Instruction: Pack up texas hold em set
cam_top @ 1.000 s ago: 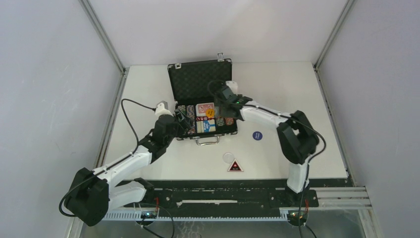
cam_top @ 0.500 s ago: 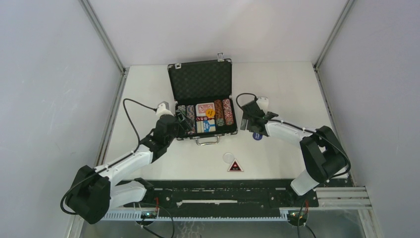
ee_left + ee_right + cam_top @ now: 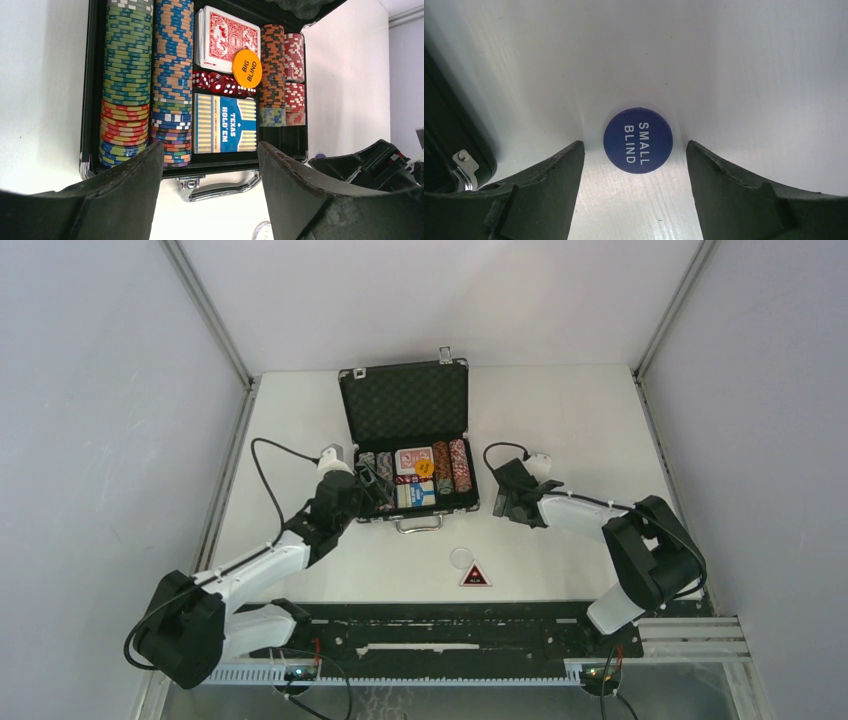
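Note:
The texas hold em set's black briefcase (image 3: 404, 402) lies open at the table's middle back, lid up. Its tray holds multicoloured chip stacks (image 3: 127, 75), a red card deck (image 3: 220, 35), a blue Texas Hold'em deck (image 3: 225, 122), red dice (image 3: 220, 85) and an orange Big Blind token (image 3: 247, 67). My left gripper (image 3: 210, 150) is open and empty, just before the case's front left corner, above the silver handle (image 3: 220, 185). Right of the case, my right gripper (image 3: 634, 145) stands open low over the table. A blue Small Blind token (image 3: 638, 139) lies flat between its fingertips.
A clear round disc (image 3: 461, 558) and a red-and-black triangular token (image 3: 475, 575) lie on the white table in front of the case. The case's side and a silver latch (image 3: 464, 162) sit close to the left of my right gripper.
My right arm has swung from over the case's chip tray out to the right and down over the blue token. The left arm has barely moved.

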Motion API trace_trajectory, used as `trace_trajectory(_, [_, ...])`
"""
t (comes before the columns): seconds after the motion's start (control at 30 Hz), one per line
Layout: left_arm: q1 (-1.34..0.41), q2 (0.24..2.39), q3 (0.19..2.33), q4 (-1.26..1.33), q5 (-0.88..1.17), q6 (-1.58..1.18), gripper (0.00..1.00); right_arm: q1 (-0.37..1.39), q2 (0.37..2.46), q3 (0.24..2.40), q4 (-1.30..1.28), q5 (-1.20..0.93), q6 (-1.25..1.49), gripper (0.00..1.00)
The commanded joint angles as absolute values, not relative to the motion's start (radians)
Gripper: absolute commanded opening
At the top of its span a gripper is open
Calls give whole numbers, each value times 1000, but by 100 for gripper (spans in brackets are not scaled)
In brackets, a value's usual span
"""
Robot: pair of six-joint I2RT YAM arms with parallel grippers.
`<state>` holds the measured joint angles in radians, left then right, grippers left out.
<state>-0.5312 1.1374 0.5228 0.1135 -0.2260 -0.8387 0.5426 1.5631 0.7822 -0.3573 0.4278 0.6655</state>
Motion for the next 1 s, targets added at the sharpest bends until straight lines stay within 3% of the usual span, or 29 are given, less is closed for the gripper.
trace_trajectory(0.0, [-526, 1143, 519, 163, -211, -844, 73, 538, 1534, 776, -312, 421, 694, 80])
trace_trajectory(0.23, [-526, 1140, 518, 166, -209, -844, 73, 543, 1538, 771, -307, 408, 692, 57])
trace_trajectory(0.5, [-525, 1140, 519, 161, -210, -844, 74, 549, 1525, 772, -311, 412, 694, 48])
trace_trajectory(0.77, [-526, 1143, 520, 162, -207, -845, 74, 546, 1467, 812, -347, 430, 665, 49])
trace_trajectory(0.9, [-525, 1145, 520, 162, -207, -845, 74, 547, 1485, 836, -340, 406, 645, 70])
trace_trajectory(0.97, [-525, 1147, 520, 162, -208, -845, 74, 556, 1512, 864, -340, 395, 638, 73])
